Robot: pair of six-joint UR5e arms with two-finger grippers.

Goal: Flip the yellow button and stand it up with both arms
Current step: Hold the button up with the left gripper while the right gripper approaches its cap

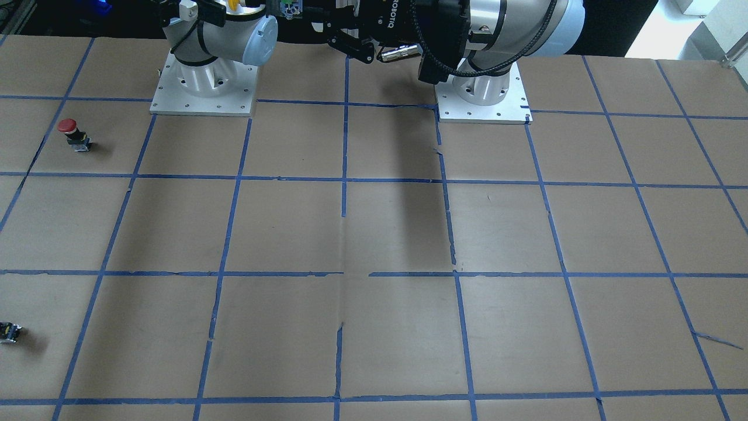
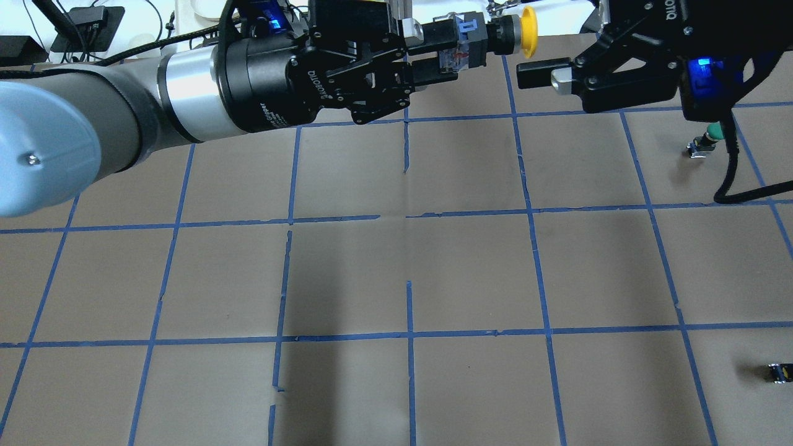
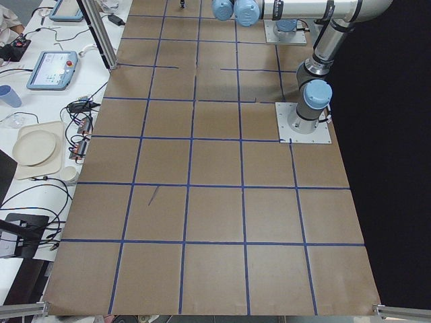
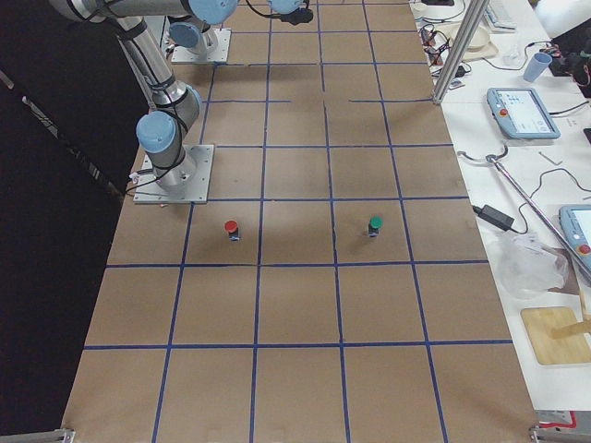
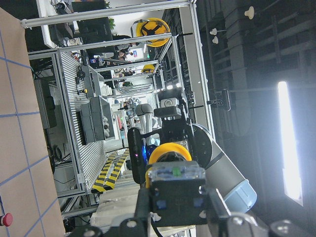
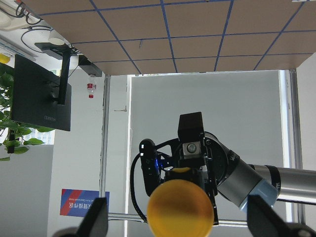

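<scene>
The yellow button (image 2: pixel 528 32) is held high above the table, lying sideways, with its cap pointing at my right gripper. My left gripper (image 2: pixel 443 49) is shut on the button's black-and-clear body (image 5: pixel 177 185). My right gripper (image 6: pixel 180 222) is open. Its fingers (image 2: pixel 539 73) stand wide on either side of the yellow cap (image 6: pixel 180 207) without touching it. In the left wrist view the cap (image 5: pixel 169 150) sits just beyond the body, with the right gripper behind it.
A red-capped button (image 1: pixel 73 133) stands on the table near the right arm's base. A green-capped button (image 2: pixel 706 141) stands further out on the same side. The table (image 2: pixel 409 260) is brown with blue tape lines.
</scene>
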